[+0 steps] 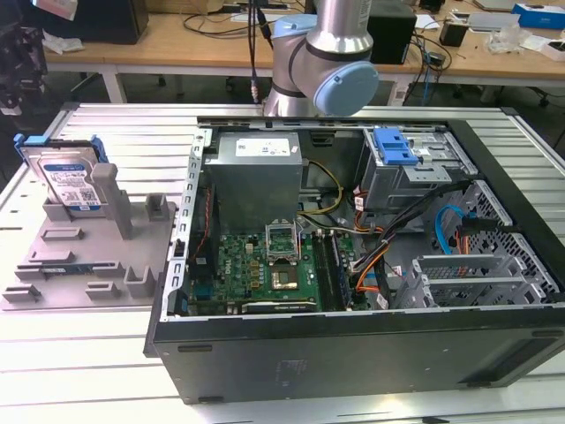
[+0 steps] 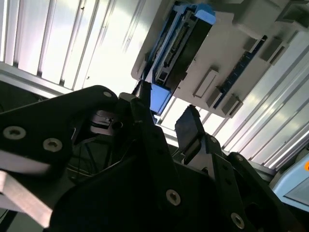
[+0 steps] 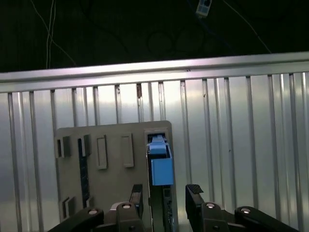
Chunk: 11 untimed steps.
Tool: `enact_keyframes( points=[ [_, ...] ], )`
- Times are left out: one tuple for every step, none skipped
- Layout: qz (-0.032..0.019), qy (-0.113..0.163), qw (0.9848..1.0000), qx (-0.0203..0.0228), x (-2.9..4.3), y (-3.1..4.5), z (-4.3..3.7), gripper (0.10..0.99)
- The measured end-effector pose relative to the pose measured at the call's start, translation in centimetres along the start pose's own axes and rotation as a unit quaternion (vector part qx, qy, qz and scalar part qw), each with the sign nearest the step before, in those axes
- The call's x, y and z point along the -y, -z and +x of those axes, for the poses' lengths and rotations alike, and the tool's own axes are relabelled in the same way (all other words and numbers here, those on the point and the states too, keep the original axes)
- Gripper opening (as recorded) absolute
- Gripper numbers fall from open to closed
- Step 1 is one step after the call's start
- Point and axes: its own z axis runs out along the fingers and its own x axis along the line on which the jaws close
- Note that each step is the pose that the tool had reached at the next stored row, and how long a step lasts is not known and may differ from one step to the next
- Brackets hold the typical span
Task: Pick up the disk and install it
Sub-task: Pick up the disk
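The disk (image 1: 69, 177) stands on edge in a grey fixture (image 1: 62, 265) on the ribbed metal table (image 1: 115, 132), at the exterior view's left, beside the open computer case (image 1: 353, 344). A grey post (image 1: 108, 190) hides its lower corner. The arm (image 1: 327, 62) is cut off at that view's upper edge. In both wrist views the disk is seen edge-on, its label hidden. The gripper (image 3: 165, 195) is spread apart and holds nothing, its fingers (image 3: 194, 198) either side of the blue carrier's line; whether they touch it I cannot tell
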Motion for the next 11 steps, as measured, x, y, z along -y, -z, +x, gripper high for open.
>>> enact_keyframes(
  points=[
    [0.0, 0.001, 1.0, -0.0002, -0.01, 0.0, -0.01, 0.482],
    [0.0, 0.001, 1.0, -0.0004, -0.01, 0.0, 0.0, 0.482],
    [0.0, 0.001, 1.0, -0.0005, -0.01, 0.0, 0.0, 0.482],
    [0.0, 0.001, 1.0, -0.0007, -0.02, 0.0, 0.0, 0.482],
    [0.0, 0.001, 1.0, -0.0008, -0.02, 0.0, 0.0, 0.482],
    [0.0001, 0.002, 1.0, -0.0008, -0.02, 0.0, 0.0, 0.482],
    [0.0001, 0.002, 1.0, -0.0008, -0.03, -0.01, 0.0, 0.482],
    [0.0001, 0.002, 1.0, -0.0008, -0.04, -0.01, 0.0, 0.482],
    [0.0001, 0.002, 1.0, -0.0008, -0.05, 0.0, 0.0, 0.482],
    [0.0, 0.002, 1.0, -0.0012, -0.05, -0.01, 0.0, 0.482],
    [0.0, 0.002, 1.0, -0.0014, -0.05, -0.02, 0.0, 0.482]
  ],
)
